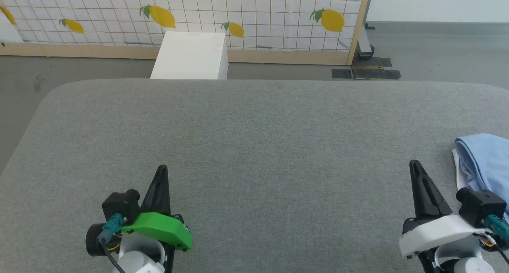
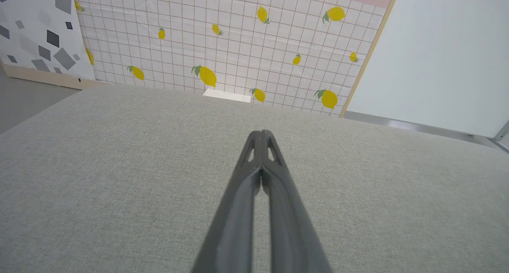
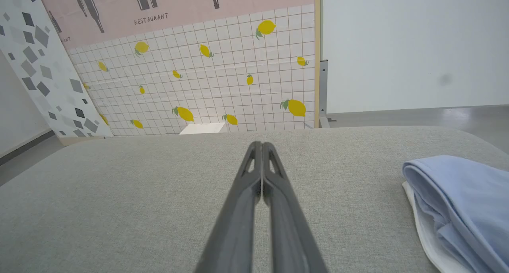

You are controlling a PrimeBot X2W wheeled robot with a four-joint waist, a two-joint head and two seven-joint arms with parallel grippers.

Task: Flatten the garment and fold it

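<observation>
Presently garment (image 1: pixel 484 161) lay bunched at frame's right edge, just beside right gripper (image 1: pixel 414 163); soft, light knit (white trim showing), judged best pinched at rolled fold. Right and left gripper (image 1: pixel 162 169): fingers pressed together, empty.

A white box (image 1: pixel 191 54) stands between the grey padded table (image 1: pixel 254 146) and lemon-print panel (image 1: pixel 258 10).

You get only part of the garment (image 1: pixel 485 161). At the table's (image 1: pixel 254 153) right side it runs off the head view, and the camera block by the right gripper (image 1: pixel 414 162) covers its near end. Beyond the table's far edge, the white box's (image 1: pixel 191 54) base is hidden.
</observation>
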